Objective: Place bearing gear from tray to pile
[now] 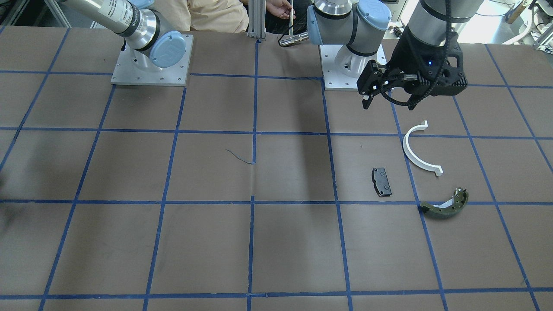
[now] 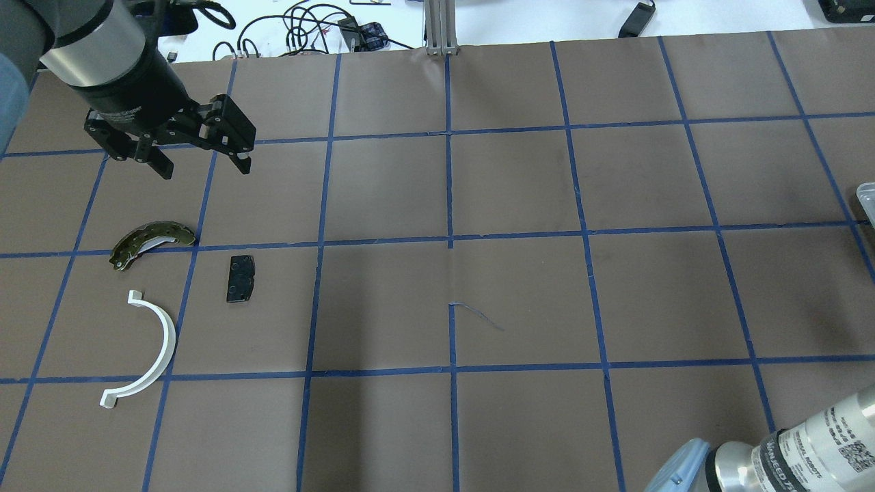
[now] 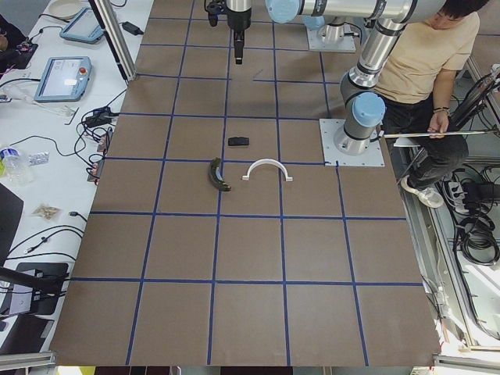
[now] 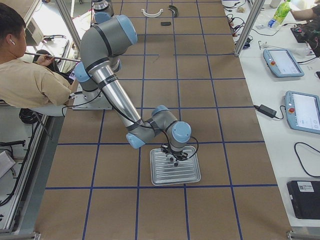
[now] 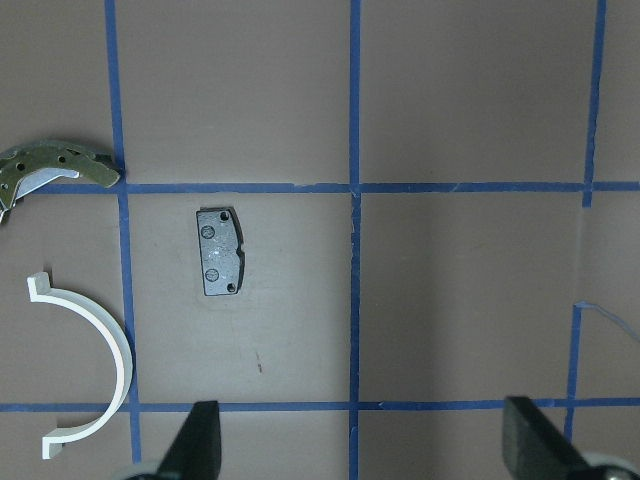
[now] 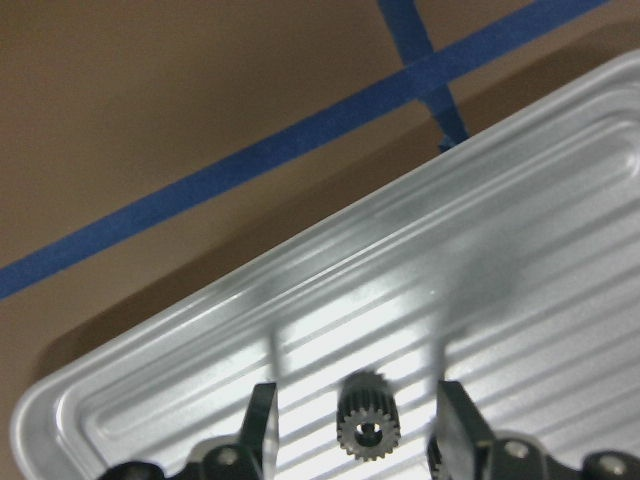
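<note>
Gear [image 6: 368, 428] lies in tray [image 6: 520, 220], between spread fingers of right gripper [image 6: 356, 392]; no squeeze yet. Not picked up. To do: grab, lift, carry to pile [image 2: 240, 278]. Left gripper [image 2: 204, 167] wide apart, empty, near pile.

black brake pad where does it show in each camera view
exterior front-facing: brake pad right of centre, left of the white half-ring.
overhead exterior: pad left half, right of the half-ring.
exterior left: pad upper centre, above-left of the half-ring.
exterior right: pad top edge, below-right of the half-ring.
left wrist-mounted: pad left of centre, right of the half-ring.
right wrist-mounted: not in it.
shared landmark: the white half-ring.
</note>
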You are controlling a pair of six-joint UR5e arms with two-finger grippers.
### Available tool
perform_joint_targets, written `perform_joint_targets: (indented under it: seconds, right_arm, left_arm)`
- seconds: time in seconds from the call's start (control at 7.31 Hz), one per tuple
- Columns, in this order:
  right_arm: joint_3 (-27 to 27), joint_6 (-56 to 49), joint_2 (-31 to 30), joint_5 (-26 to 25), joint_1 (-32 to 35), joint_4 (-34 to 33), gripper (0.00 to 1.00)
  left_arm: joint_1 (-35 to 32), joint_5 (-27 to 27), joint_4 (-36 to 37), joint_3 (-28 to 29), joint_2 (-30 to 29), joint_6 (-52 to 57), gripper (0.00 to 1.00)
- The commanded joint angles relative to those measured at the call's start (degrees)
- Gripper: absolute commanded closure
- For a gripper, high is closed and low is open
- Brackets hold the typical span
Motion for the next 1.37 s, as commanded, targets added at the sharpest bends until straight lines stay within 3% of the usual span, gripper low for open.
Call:
perform_joint_targets:
  seconds: [0.0,0.14,0.27,0.41,0.82,1.23]
  right_arm:
    - [0.02,0.15,0.57,-0.09,0.04,-0.01,0.38]
    - [0.02,0.5,0.57,-0.79,0.04,-0.01,0.59]
    - [0.02,1.46,0.49,-2.97,0.04,0.07,0.88]
    - [0.02,1.56,0.4,-3.25,0.04,-0.01,1.0]
    - [-0.77,2.17,-2.04,-5.01,0.48,1.21,1.0]
    - [-0.34,16.96,-9.16,-3.87,5.46,11.73,1.0]
  left_arm:
    - [0.0,0.0,0.0,0.0,0.0,0.0,0.0]
    - [0.0,0.0,0.0,0.0,0.0,0.0,0.0]
    - [0.0,0.0,0.0,0.0,0.0,0.0,0.0]
    - [0.0,0.0,0.0,0.0,0.09,0.0,0.0]
    - [0.0,0.0,0.0,0.0,0.0,0.0,0.0]
    - [0.0,0.0,0.0,0.0,0.0,0.0,0.0]
